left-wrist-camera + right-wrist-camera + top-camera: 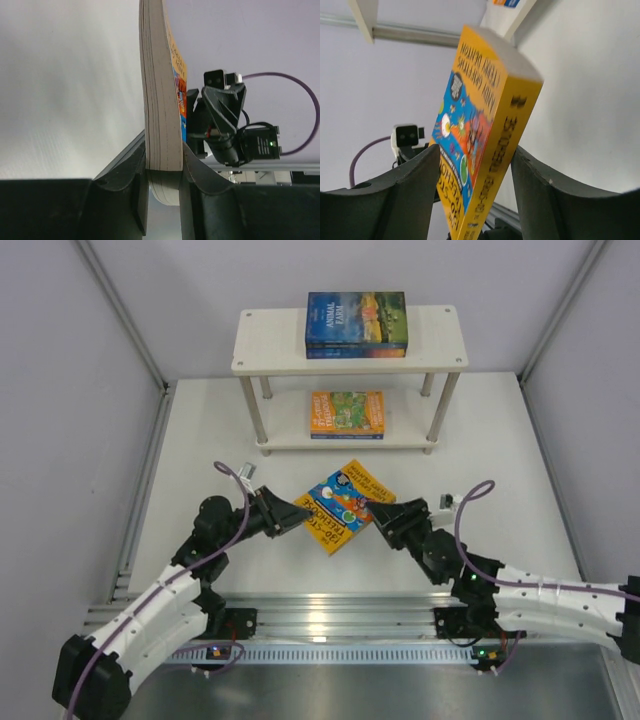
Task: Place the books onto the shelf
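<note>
our left fingers clench the yellow book; between our right fingers it seems loose, released.

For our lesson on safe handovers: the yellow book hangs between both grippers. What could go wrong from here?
Only the left gripper clamps the yellow book, at one edge; the right gripper is open, so it may slip.
The shelf already carries stacked books on top, which it could knock.

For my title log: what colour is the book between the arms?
The book is yellow-orange with a blue cartoon panel; clearest in the top external view.
</note>
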### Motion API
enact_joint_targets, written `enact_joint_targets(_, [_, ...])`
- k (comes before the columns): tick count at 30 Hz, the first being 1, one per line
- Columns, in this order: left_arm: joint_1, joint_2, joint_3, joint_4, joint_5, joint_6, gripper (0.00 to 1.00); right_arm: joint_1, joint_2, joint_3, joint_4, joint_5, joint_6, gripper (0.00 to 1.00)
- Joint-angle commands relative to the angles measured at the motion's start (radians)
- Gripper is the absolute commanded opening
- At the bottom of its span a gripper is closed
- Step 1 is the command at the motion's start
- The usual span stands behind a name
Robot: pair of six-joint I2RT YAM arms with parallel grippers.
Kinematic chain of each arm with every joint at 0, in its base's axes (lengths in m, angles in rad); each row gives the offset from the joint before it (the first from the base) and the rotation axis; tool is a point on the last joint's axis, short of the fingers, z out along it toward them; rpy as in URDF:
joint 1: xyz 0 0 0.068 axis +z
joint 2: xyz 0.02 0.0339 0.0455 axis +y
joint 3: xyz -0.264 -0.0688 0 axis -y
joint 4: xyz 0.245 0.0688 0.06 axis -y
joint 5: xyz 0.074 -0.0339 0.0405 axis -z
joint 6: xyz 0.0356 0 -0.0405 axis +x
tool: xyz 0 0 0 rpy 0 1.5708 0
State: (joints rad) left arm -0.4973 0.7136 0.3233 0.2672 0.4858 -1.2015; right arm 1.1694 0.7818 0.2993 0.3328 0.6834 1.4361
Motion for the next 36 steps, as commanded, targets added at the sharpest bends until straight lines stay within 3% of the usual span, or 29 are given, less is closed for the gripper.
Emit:
enact_joint_targets(1, [0.022, -0.005, 0.083, 0.096, 0.155, 0.082, 0.00, -0.082, -0.108, -0.035, -0.067, -0.068, -0.020, 0.58])
enact_joint_targets(6, [0.042, 0.030, 0.125, 0.095, 0.223, 0.117, 0.00, -0.174, -0.237, -0.091, -0.127, -0.149, -0.043, 0.58])
enact_joint_targets(15, [0.043, 0.089, 0.135, 0.138, 0.254, 0.125, 0.00, -0.194, -0.207, -0.074, -0.078, -0.234, -0.088, 0.54])
enact_joint_targets(19, [0.048, 0.106, 0.155, 0.061, 0.243, 0.175, 0.00, -0.192, -0.219, -0.133, 0.041, -0.258, -0.037, 0.34])
enact_joint_targets(23, [0.084, 0.162, 0.186, 0.017, 0.264, 0.210, 0.00, -0.192, -0.205, -0.143, 0.055, -0.283, -0.028, 0.23])
enact_joint_targets(24, [0.092, 0.168, 0.192, 0.012, 0.261, 0.214, 0.00, -0.192, -0.204, -0.147, 0.066, -0.283, -0.029, 0.17])
enact_joint_targets(25, [0.098, 0.175, 0.194, 0.007, 0.260, 0.215, 0.00, -0.194, -0.200, -0.149, 0.080, -0.282, -0.029, 0.01])
enact_joint_targets(26, [0.104, 0.185, 0.195, -0.003, 0.260, 0.218, 0.00, -0.194, -0.199, -0.149, 0.083, -0.274, -0.029, 0.00])
enact_joint_targets(28, [0.131, 0.193, 0.233, -0.087, 0.202, 0.244, 0.10, -0.192, -0.190, -0.147, 0.107, -0.236, -0.017, 0.00])
enact_joint_targets(29, [0.155, 0.198, 0.296, -0.227, 0.160, 0.290, 0.24, -0.192, -0.171, -0.146, 0.121, -0.220, -0.003, 0.00])
enact_joint_targets(30, [0.169, 0.204, 0.334, -0.303, 0.058, 0.313, 0.48, -0.192, -0.156, -0.147, 0.146, -0.184, 0.021, 0.00])
enact_joint_targets(31, [0.180, 0.222, 0.376, -0.360, 0.015, 0.335, 0.56, -0.192, -0.138, -0.132, 0.185, -0.156, 0.026, 0.00])
enact_joint_targets(36, [0.215, 0.305, 0.702, -0.769, -0.321, 0.460, 0.66, -0.198, 0.018, -0.019, 0.245, -0.019, 0.023, 0.00])
